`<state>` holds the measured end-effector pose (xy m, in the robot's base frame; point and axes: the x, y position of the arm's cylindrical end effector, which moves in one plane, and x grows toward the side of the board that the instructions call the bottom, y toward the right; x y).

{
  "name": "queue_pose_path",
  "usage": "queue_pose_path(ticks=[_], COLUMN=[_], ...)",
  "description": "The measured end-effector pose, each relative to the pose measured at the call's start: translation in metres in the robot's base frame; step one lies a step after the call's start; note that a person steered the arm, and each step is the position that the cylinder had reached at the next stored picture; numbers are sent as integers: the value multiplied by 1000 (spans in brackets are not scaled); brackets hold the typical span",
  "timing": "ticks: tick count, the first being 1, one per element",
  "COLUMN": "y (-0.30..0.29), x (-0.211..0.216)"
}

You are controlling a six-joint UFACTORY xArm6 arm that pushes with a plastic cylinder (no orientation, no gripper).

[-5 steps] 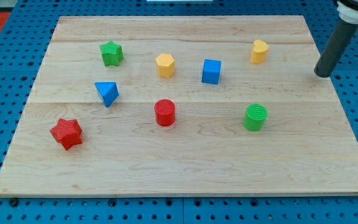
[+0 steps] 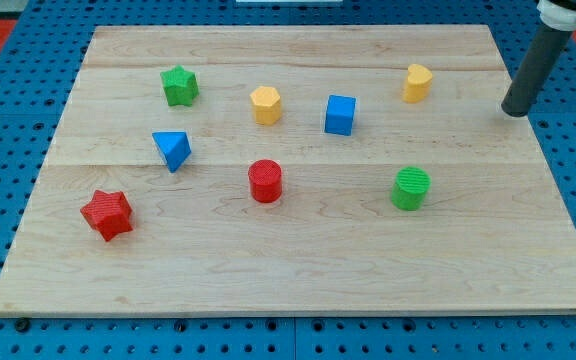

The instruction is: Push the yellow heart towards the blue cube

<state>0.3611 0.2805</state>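
Nearest the view's bottom sits the red star (image 2: 107,214), then the red cylinder (image 2: 265,181) and green cylinder (image 2: 410,188), none of them in play. Further up, the blue cube (image 2: 340,114) stands mid-board, and the yellow heart (image 2: 417,83) sits to its right and a touch higher, well apart from it. Now the rod: there are no jaws on this arm, just a bare dark rod, and its tip (image 2: 516,112) rests near the board's right edge, right of the heart and slightly lower, touching nothing. That's the line that matters: tip, heart, cube run roughly right to left. The tip is already on the heart's far side from the cube, so I'd judge a leftward sweep, nudged a little upward first, would drive the heart at the cube. The other yellow block (image 2: 265,104) lies beyond the cube, left.
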Motion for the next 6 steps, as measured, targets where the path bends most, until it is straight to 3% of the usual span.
queue_pose_path(ticks=[3,5,6], y=[-4,-62,-159], x=[-7,-79,9])
